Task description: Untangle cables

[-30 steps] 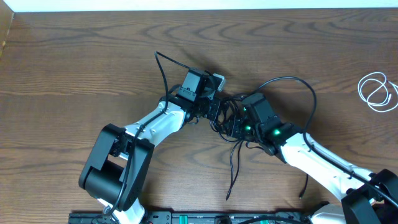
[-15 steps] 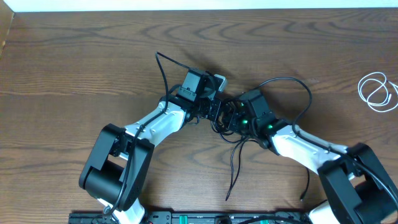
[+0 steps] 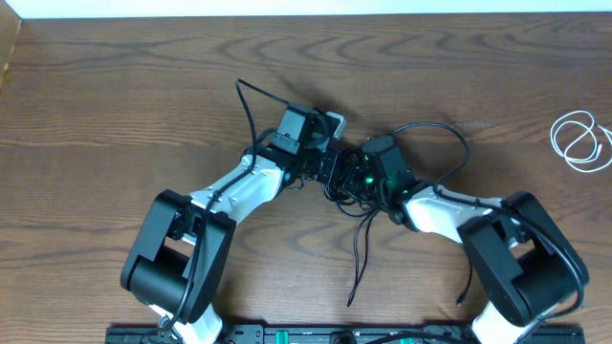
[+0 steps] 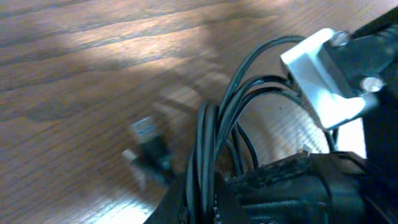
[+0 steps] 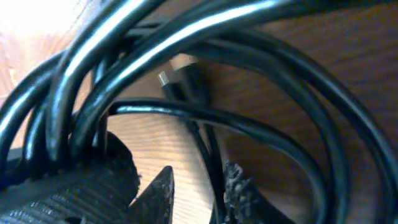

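The black cable [image 3: 356,256] is bunched in loops between my two grippers at mid-table, with a tail running toward the front edge. My left gripper [image 3: 330,164] is shut on several of its strands, which show in the left wrist view [image 4: 208,186]; a plug end [image 4: 146,132] lies on the wood just beyond. My right gripper [image 3: 356,182] is pushed into the same bundle. In the right wrist view its fingers [image 5: 199,186] are apart, with one strand [image 5: 208,146] running between them by the right finger and another plug [image 5: 177,73] behind the loops. The white cable [image 3: 580,140] lies coiled alone at far right.
The arms' own thicker black wires arch over the table, one behind the left wrist [image 3: 251,105] and one behind the right wrist [image 3: 449,134]. The table's back edge [image 3: 306,15] meets a white wall. A dark rail [image 3: 287,334] runs along the front.
My right gripper has moved left, deeper into the black bundle and closer to the left gripper, and the right arm has folded in. The left arm has barely moved.
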You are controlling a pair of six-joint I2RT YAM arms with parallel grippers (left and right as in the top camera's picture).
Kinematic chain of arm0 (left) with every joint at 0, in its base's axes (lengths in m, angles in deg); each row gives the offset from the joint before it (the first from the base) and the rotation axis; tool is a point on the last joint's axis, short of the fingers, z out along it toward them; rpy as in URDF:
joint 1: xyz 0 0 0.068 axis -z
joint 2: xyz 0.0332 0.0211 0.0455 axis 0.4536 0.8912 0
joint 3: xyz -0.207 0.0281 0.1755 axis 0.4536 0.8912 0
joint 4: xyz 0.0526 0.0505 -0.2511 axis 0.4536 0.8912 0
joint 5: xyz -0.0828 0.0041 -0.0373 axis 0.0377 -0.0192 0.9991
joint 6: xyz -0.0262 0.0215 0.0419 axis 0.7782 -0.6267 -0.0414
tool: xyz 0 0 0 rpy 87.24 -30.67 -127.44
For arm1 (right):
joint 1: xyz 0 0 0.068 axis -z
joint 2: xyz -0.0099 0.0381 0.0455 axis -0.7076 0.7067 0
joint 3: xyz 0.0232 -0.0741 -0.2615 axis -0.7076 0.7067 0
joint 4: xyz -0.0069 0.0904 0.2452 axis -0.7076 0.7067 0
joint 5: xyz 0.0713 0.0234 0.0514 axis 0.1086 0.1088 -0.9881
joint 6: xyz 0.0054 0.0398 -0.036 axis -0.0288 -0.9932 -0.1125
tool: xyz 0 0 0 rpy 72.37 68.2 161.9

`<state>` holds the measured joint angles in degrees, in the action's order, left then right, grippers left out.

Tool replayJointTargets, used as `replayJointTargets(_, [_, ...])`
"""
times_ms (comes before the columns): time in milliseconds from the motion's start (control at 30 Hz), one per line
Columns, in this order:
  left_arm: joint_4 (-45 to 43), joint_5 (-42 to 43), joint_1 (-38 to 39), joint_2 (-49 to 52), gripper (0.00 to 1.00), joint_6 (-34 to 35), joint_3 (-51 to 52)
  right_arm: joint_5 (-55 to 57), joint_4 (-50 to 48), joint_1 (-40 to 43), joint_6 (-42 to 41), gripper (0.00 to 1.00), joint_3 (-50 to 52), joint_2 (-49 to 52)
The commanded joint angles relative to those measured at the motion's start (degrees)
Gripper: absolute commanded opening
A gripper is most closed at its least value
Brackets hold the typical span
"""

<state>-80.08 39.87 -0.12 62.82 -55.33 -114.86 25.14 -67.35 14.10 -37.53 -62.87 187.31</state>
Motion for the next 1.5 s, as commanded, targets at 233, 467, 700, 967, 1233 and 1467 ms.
replayJointTargets(233, [0.2, 1.4, 0.5, 0.0, 0.08, -0.8, -0.1, -10.0, 3.3, -0.1, -4.0, 0.18, 1.2, 5.1])
replayJointTargets(467, [0.2, 1.4, 0.5, 0.0, 0.08, -0.8, -0.1, -10.0, 4.2, 0.3, 1.0, 0.31, 1.2, 5.1])
replayJointTargets(700, [0.2, 1.3, 0.5, 0.0, 0.08, -0.8, -0.1, -11.3, 6.6, 0.1, 2.8, 0.37, 1.2, 5.1])
replayJointTargets(967, [0.2, 1.4, 0.5, 0.0, 0.08, -0.8, -0.1, -11.2, 4.1, 0.0, 2.8, 0.20, 1.2, 5.1])
replayJointTargets(1233, [0.2, 1.4, 0.5, 0.0, 0.08, -0.8, -0.1, -10.6, 4.1, 0.4, 8.8, 0.01, 1.2, 5.1])
replayJointTargets(1467, [0.1, 1.4, 0.5, 0.0, 0.08, -0.8, -0.1, -10.2, 4.4, 1.4, 10.4, 0.01, 1.2, 5.1])
